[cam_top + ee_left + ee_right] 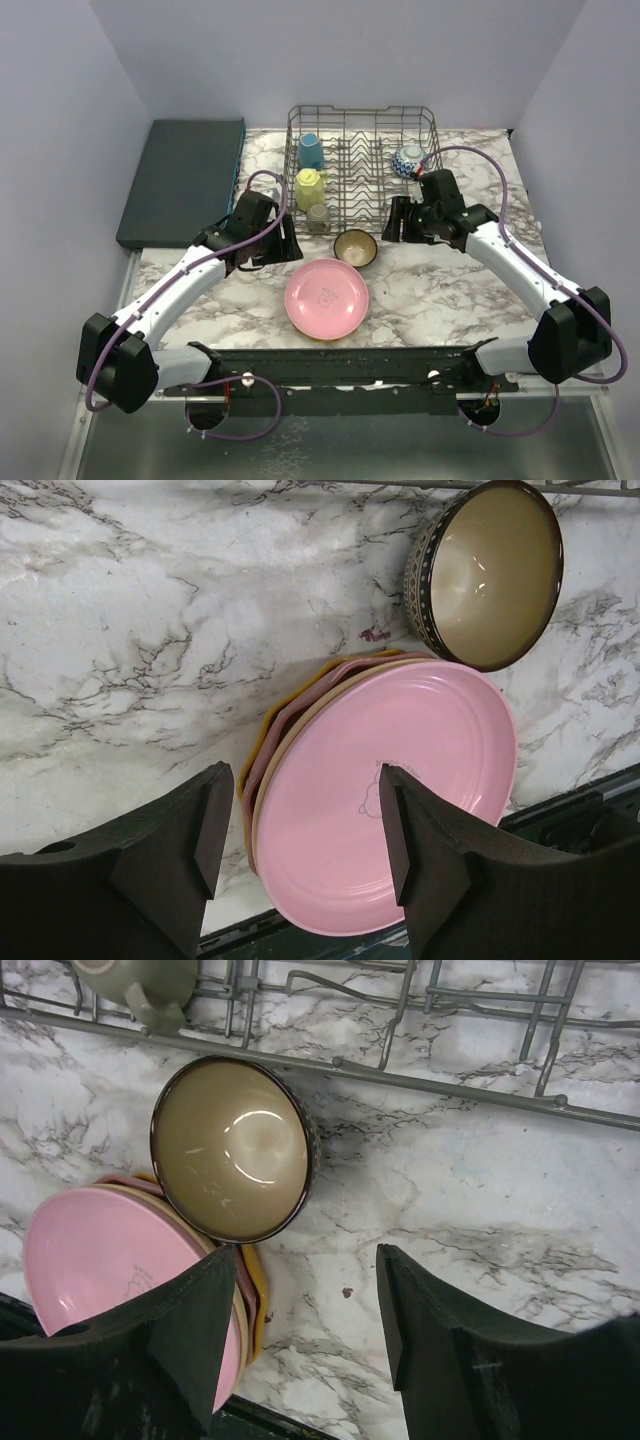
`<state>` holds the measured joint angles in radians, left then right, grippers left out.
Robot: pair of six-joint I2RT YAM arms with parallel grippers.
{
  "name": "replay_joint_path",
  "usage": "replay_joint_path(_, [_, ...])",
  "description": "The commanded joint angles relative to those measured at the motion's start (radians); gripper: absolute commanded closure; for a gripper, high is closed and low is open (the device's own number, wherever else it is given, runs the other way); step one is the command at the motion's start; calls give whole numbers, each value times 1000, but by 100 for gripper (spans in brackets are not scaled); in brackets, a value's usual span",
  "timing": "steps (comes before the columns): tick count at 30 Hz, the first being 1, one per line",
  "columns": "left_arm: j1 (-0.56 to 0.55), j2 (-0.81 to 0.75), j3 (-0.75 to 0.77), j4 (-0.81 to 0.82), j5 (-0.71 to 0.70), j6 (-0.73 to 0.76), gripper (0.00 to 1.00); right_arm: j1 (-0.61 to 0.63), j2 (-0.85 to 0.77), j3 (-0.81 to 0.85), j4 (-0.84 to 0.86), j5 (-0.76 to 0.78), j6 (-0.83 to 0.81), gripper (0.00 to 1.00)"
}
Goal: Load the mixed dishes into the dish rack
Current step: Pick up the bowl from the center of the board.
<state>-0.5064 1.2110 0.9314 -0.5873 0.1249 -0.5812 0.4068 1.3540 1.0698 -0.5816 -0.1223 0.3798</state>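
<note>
Looking down from the top view, I find the large grey wire dish rack (352, 160) at the far side of the white marble worktop (440, 295), holding a blue mug (311, 151), a yellow mug (311, 187) and a grey-green mug (317, 218) on its left and a blue-and-white bowl (408, 160) on its right. A small brown bowl with a tan interior (355, 248) stands just in front of the rack, and nearer the arm bases lies a round pink plate (326, 298) on a stack with tan, dull red and orange rims. The left tool (305, 825), left of the brown bowl, and the right tool (305, 1305), by the rack's front edge, each hover released, jaws apart with nothing between them.
</note>
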Motion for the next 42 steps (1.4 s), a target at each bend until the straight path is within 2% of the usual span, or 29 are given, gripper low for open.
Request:
replay_joint_path(1, [-10,18,38,-6,-30,-14,34,6,16,-26,107,-64,59,38])
replay_joint_path(15, [-18,10,26,-8,-25,-20,33,7,179,-8,148,-83,73,48])
replay_joint_path(32, [-18,20,37,-8,-13,10,33,59,308,24,165,-22,97,56])
replay_joint_path(36, [-18,14,29,-7,-19,19,32,79,332,36,156,4,106,63])
replay_joint_path(42, [-18,7,21,-8,-25,37,31,94,335,48,140,52,119,79])
